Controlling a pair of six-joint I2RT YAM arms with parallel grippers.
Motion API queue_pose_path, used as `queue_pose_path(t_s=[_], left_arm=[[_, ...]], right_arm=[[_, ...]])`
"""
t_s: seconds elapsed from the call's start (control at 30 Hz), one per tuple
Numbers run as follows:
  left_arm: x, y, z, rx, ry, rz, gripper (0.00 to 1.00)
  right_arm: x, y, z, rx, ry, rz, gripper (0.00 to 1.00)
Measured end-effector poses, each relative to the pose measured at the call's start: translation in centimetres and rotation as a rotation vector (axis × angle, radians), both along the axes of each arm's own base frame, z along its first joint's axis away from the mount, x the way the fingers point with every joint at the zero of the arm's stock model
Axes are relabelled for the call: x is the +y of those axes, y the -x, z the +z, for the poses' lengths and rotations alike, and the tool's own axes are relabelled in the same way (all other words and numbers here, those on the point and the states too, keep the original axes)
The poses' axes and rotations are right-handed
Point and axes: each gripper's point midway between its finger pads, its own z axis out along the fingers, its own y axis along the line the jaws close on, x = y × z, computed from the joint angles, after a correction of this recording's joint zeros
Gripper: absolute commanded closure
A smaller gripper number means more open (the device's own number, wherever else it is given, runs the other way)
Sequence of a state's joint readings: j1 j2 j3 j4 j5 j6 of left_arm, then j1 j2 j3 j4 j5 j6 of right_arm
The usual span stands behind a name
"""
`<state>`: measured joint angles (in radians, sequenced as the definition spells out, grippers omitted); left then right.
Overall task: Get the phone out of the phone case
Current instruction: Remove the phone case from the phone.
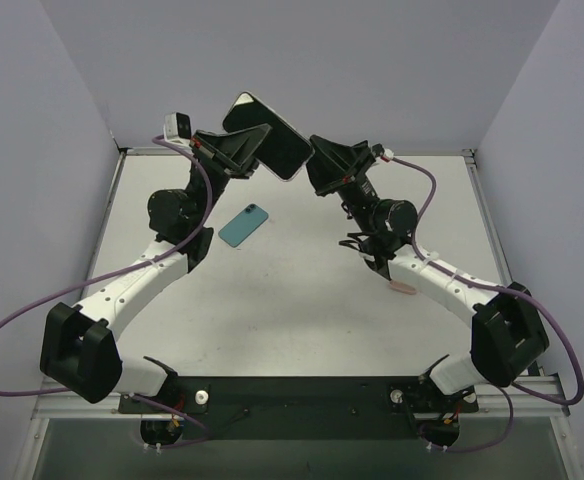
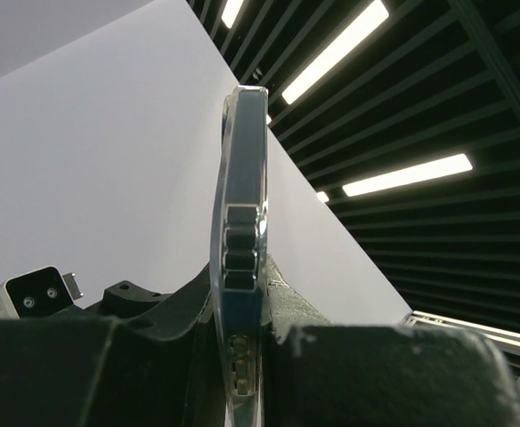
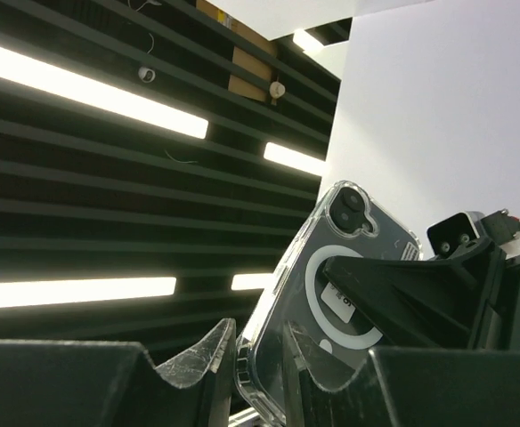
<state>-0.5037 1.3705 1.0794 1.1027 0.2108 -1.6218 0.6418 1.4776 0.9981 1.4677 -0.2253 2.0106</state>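
Note:
A phone in a clear case [image 1: 267,135] is held high above the back of the table, dark screen facing the top camera. My left gripper [image 1: 252,148] is shut on its left side. In the left wrist view the case [image 2: 242,178] stands edge-on between the fingers [image 2: 349,374], with a blue phone edge inside. My right gripper [image 1: 314,165] is shut on the lower right end. In the right wrist view the clear back [image 3: 331,267], with a white ring and camera bump, runs between the right gripper's [image 3: 264,374] fingers.
A second blue phone-shaped object [image 1: 243,225] lies flat on the white table [image 1: 302,300] below the left gripper. Grey walls enclose the back and both sides. Purple cables loop out from both arms.

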Motion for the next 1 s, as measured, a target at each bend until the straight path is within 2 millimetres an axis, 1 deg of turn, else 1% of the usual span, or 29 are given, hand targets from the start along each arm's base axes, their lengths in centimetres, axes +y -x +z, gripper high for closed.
queue_pose_path(t_s=[0.1, 0.2, 0.33, 0.37, 0.47, 0.57, 0.77, 0.83, 1.0], left_arm=[[-0.6, 0.2, -0.3, 0.007, -0.017, -0.023, 1.00], [-1.1, 0.7, -0.7, 0.017, -0.029, -0.051, 1.00], [-1.0, 1.1, -1.3, 0.036, -0.026, -0.071, 1.00], [-1.0, 1.3, -1.3, 0.040, -0.023, -0.078, 1.00], [-1.1, 1.7, -1.4, 0.040, -0.019, -0.095, 1.00], [-1.1, 1.5, -1.7, 0.048, -0.023, -0.096, 1.00], [-1.0, 0.6, -2.6, 0.085, -0.028, -0.073, 1.00], [-1.1, 0.4, -2.8, 0.092, -0.038, -0.069, 1.00], [-1.3, -0.3, -3.7, 0.129, -0.057, -0.062, 1.00]], right_arm=[[-0.5, 0.5, -0.5, -0.042, 0.051, -0.024, 1.00], [-0.9, 1.6, -0.9, -0.102, 0.151, -0.078, 1.00], [-0.6, 2.4, -1.6, -0.154, 0.362, -0.199, 1.00], [-0.5, 2.5, -2.1, -0.164, 0.422, -0.226, 1.00], [-0.3, 3.0, -2.8, -0.200, 0.539, -0.284, 1.00], [-0.1, 3.0, -3.5, -0.226, 0.611, -0.328, 1.00], [0.4, 2.4, -5.3, -0.237, 0.710, -0.370, 1.00], [0.6, 2.3, -6.1, -0.233, 0.735, -0.366, 1.00], [0.6, 1.9, -7.2, -0.221, 0.765, -0.381, 1.00]])
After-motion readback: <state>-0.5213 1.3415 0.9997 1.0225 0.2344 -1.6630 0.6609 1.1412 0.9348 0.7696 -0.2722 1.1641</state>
